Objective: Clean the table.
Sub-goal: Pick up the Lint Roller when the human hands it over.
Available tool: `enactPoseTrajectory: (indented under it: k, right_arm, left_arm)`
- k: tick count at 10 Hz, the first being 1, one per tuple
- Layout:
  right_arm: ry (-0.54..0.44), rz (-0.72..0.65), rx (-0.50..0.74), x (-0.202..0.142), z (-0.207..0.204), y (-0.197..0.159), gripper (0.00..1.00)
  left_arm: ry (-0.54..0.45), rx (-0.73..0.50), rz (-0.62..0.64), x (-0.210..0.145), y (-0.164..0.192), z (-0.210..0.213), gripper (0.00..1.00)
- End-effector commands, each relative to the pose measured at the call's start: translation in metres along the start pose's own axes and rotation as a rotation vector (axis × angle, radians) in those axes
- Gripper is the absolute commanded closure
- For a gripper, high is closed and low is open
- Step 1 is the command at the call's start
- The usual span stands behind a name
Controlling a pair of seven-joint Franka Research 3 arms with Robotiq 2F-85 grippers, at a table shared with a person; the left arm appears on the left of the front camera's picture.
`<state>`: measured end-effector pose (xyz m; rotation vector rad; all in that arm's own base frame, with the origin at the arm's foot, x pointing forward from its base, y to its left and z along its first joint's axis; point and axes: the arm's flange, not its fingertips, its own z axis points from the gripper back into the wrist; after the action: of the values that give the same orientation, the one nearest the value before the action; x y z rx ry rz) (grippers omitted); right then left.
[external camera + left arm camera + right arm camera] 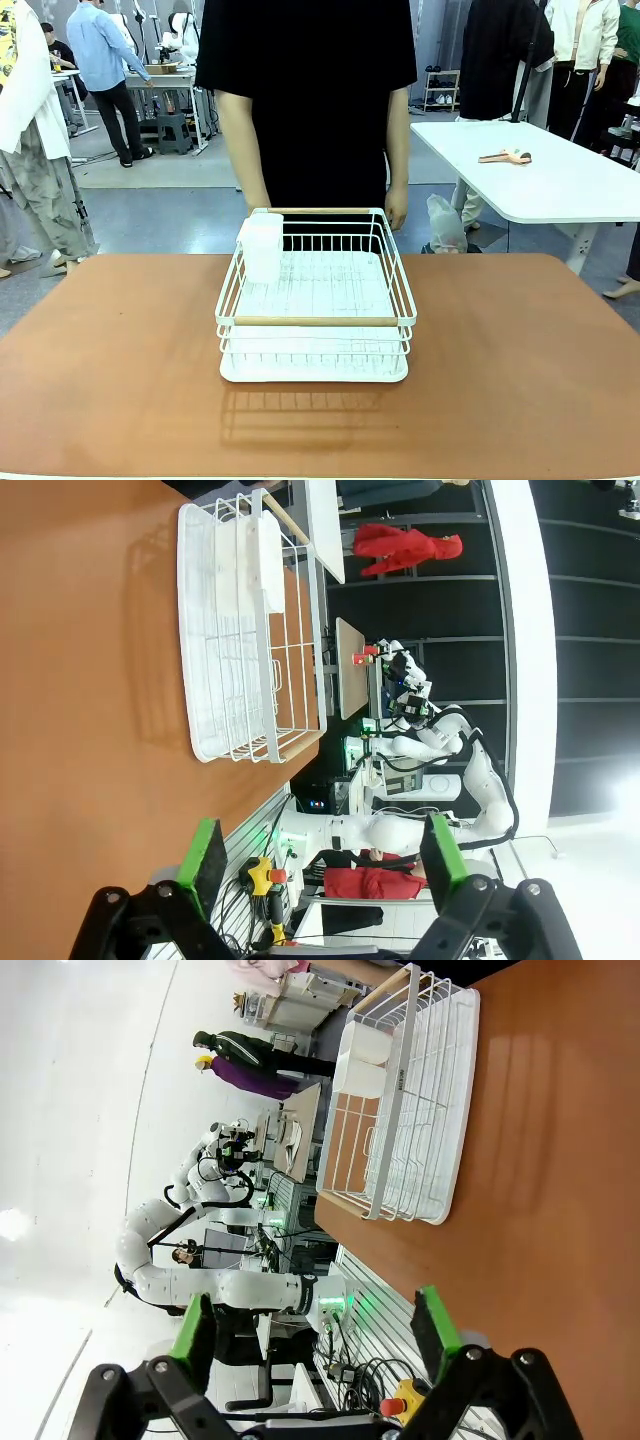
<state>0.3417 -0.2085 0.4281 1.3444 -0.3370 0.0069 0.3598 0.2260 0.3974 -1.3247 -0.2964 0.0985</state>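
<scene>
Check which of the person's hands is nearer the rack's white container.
Person's own right. That forearm ends right behind the container at the rack's far-left corner, hand mostly hidden; the left hand hangs by the far-right corner.

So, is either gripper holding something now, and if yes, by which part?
Nothing is held. The left gripper and the right gripper are both open and empty.

Terracotta table (520,380), white wire rack (314,372)

Bright, sharp; soft shadow on table (520,380)
</scene>
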Motion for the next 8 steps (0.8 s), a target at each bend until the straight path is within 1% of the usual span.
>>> enactPoseTrajectory:
  k: [1,8]
  right_arm:
    - [0.0,0.007,0.0,0.0006,0.0004,0.0023,0.0]
    - [0.0,0.007,0.0,0.0006,0.0004,0.0023,0.0]
  left_arm:
    - [-0.007,0.004,0.005,-0.0001,-0.0009,0.0019,0.0]
    - [-0.007,0.004,0.005,-0.0001,-0.0009,0.0019,0.0]
